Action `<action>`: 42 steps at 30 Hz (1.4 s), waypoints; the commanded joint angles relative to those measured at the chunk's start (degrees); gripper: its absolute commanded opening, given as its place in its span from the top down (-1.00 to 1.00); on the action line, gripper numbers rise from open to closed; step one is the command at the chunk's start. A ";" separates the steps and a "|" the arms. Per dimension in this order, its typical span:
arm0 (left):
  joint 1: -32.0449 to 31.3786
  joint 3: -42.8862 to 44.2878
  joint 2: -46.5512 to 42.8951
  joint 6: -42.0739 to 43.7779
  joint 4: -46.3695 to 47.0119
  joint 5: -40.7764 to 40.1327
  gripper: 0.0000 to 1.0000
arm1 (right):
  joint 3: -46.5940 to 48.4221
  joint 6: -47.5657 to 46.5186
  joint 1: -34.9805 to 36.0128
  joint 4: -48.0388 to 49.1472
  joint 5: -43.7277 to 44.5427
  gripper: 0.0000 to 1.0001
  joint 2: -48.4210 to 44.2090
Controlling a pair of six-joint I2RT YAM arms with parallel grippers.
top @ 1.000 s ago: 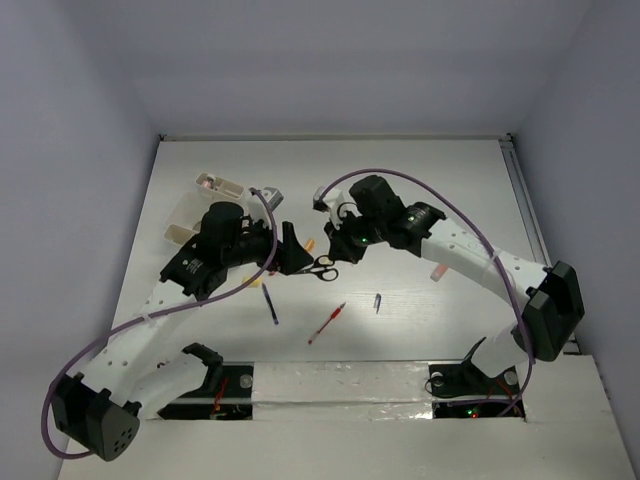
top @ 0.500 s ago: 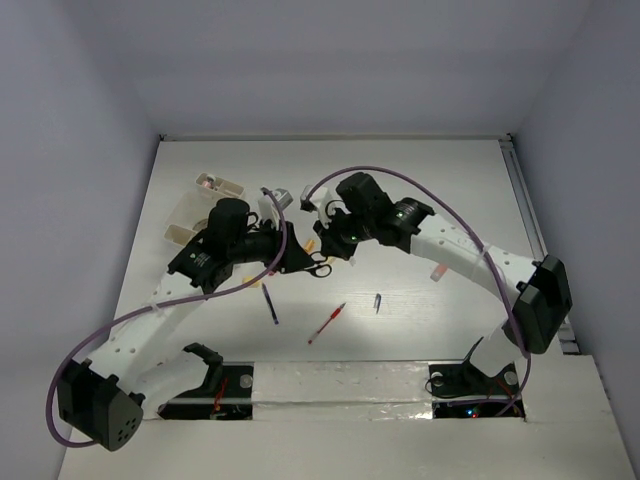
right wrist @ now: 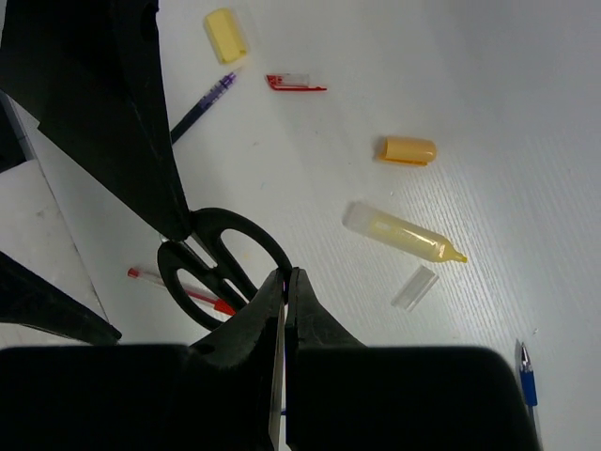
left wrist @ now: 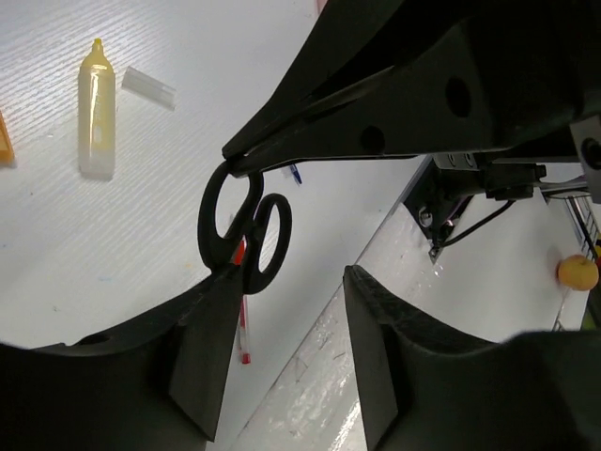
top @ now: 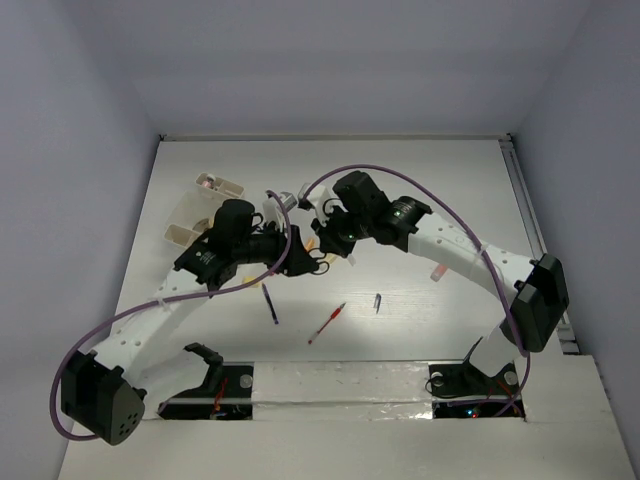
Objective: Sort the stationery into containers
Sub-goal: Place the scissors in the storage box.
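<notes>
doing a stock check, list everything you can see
scissors: 1, black handles, mid-table, one handle loop in the right jaws
red pen: 1, red, near-centre
purple pen: 1, dark purple, left of red pen
blue pen: 1, blue, right of red pen
yellow tube: 1, yellow, just beyond scissors
clear cap: 1, clear, by the tube's tip
orange cap: 1, orange, beside the tube
yellow bit: 1, yellow, near purple pen
red-tipped cap: 1, red and clear, by yellow bit
pink bit: 1, pink, right side
containers: count unclear, clear whitish, far left
table: 1, white
left jaws: 1 pair, black, apart, one finger at scissors handle
right jaws: 1 pair, black, shut on scissors
</notes>
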 commanded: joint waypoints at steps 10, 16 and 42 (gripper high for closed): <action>0.36 2.68 -5.39 -0.63 2.07 -8.15 -0.02 | -2.21 -0.08 0.64 2.79 -0.12 1.00 -3.32; 0.89 1.98 -4.16 0.60 0.40 -8.18 0.03 | -2.39 0.10 0.64 3.49 0.14 1.00 -5.17; 0.89 -3.29 -2.83 -3.09 7.78 -0.51 1.00 | -5.36 6.50 1.17 12.78 3.13 0.87 -6.40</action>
